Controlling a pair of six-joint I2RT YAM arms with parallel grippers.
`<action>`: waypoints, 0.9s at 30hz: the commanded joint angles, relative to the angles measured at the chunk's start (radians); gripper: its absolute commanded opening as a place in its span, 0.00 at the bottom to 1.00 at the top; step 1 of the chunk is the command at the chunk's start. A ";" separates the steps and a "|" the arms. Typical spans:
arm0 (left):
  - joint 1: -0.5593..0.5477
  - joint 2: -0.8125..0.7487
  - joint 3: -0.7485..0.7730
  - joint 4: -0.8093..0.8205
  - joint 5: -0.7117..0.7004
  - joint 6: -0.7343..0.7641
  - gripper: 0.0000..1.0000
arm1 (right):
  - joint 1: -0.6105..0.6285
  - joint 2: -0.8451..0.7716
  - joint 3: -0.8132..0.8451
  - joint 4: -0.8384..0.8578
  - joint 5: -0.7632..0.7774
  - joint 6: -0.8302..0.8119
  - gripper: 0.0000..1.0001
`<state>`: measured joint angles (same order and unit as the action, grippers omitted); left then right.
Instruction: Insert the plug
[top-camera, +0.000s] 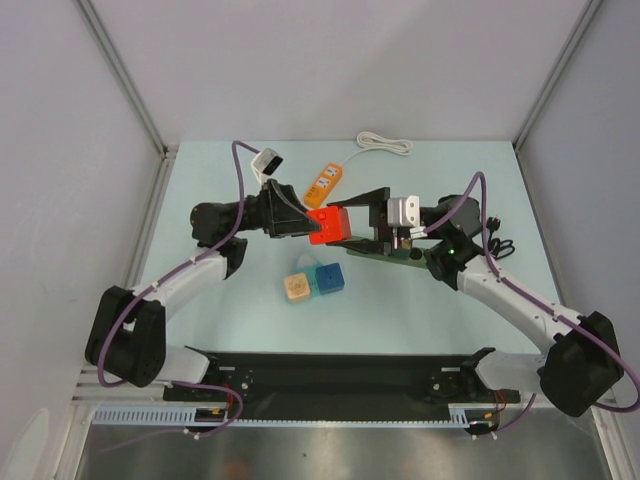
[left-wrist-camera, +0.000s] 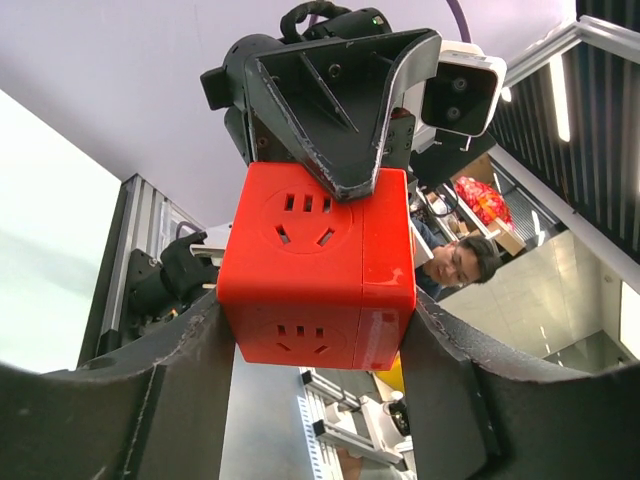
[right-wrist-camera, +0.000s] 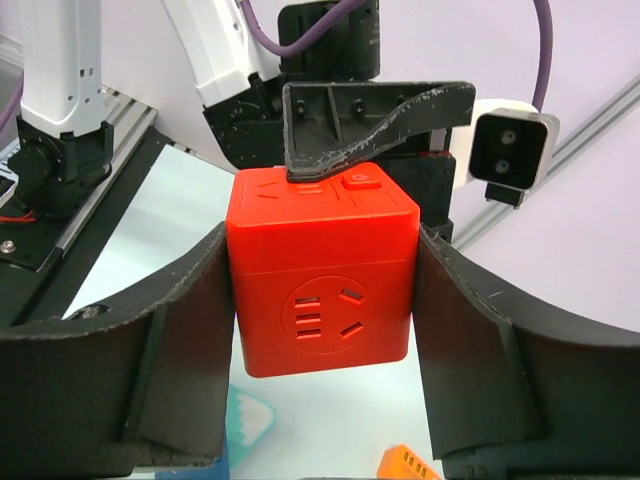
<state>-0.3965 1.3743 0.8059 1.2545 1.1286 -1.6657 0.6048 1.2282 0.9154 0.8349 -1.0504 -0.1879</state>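
Red socket cube (top-camera: 328, 224) gripped above table (top-camera: 420, 300)
Left gripper (left-wrist-camera: 318, 340) and right gripper (right-wrist-camera: 320, 310) both clamp it between their fingers.

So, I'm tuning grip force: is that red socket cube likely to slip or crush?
Probably rigid: the red socket cube shows square faces while the left hand and right hand both clamp it. Its glossy plastic could slip. Flat sides shouldn't roll.

The red socket cube (top-camera: 328, 225) is held level above the middle of the tabletop, clamped between the left claw (left-wrist-camera: 320, 350) on its left and the right claw (right-wrist-camera: 322, 330) on its right. Its faces carry slotted outlets, and one has a small button. The right claw's white camera housing sits to its right.
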 joint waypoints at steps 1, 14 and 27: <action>-0.013 -0.003 0.019 0.094 -0.045 -0.005 0.00 | 0.009 0.014 -0.018 0.037 0.029 0.045 0.35; -0.011 -0.092 0.078 -0.500 -0.148 0.421 0.00 | 0.001 -0.142 -0.050 -0.264 0.234 -0.013 1.00; -0.016 -0.248 0.223 -1.247 -0.702 0.879 0.00 | 0.219 -0.204 0.276 -1.014 0.966 0.180 1.00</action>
<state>-0.4141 1.1625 0.9913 0.1589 0.6094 -0.9157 0.7422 1.0039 1.1297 0.0418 -0.3283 -0.0505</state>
